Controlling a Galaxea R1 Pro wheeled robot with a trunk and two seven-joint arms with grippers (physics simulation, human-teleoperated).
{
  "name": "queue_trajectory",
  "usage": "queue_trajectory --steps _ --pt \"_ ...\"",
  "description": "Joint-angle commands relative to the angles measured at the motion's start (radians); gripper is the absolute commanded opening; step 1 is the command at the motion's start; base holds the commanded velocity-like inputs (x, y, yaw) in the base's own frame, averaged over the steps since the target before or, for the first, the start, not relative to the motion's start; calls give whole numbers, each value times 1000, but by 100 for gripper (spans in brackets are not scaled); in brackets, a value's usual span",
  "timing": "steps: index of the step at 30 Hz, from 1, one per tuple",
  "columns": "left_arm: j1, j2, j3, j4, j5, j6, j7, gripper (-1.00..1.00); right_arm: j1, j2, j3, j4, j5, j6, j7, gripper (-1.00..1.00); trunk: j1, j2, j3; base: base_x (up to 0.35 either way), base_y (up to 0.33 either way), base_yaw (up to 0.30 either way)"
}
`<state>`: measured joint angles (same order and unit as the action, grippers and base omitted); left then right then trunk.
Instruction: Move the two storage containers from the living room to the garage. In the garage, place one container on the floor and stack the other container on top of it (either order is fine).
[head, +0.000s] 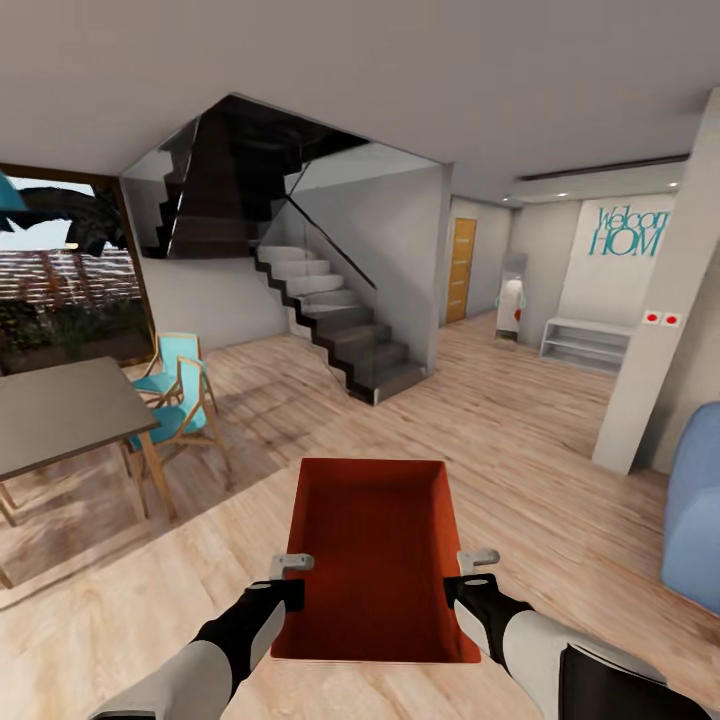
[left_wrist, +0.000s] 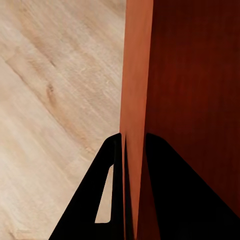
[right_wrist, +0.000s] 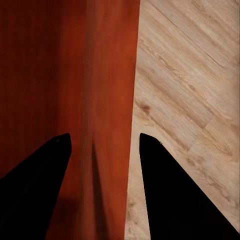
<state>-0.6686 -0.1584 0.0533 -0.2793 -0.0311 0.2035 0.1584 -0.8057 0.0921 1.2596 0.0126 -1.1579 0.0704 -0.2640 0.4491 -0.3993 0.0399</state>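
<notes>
Both grippers are pinching one storage container (head: 375, 555) walls: left gripper (head: 291, 566), right gripper (head: 478, 558), above plank floor (head: 520, 440), staircase (head: 335, 320) beyond.

I count one orange-red open-topped plastic bin (head: 375, 555), two turquoise wooden-framed chairs (head: 178, 400), one grey rectangular table (head: 55, 412), one dark staircase (head: 340, 325).

Grey forearms (head: 185, 675), black wrists — pale metal tools (head: 291, 566).

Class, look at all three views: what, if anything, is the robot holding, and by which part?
One orange-red storage container, carried above the wood floor. The left gripper clamps its left side wall; the right gripper straddles its right wall, jaws wider.
</notes>
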Motion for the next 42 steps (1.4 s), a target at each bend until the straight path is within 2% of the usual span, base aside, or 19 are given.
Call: queue_trajectory --steps 1,36,42 --pt "1 7 3 2 -15 7 7 -100 -1 0 -28 3 5 -28 0 -100 1 -1 0 323 0 -13" --pt "1 7 3 2 -15 8 7 -100 -1 -2 -29 3 4 -28 0 -100 1 -1 0 323 0 -233" --pt "1 7 3 2 -15 7 3 -100 -1 -2 -29 3 4 -28 0 -100 1 -1 0 323 0 -64"
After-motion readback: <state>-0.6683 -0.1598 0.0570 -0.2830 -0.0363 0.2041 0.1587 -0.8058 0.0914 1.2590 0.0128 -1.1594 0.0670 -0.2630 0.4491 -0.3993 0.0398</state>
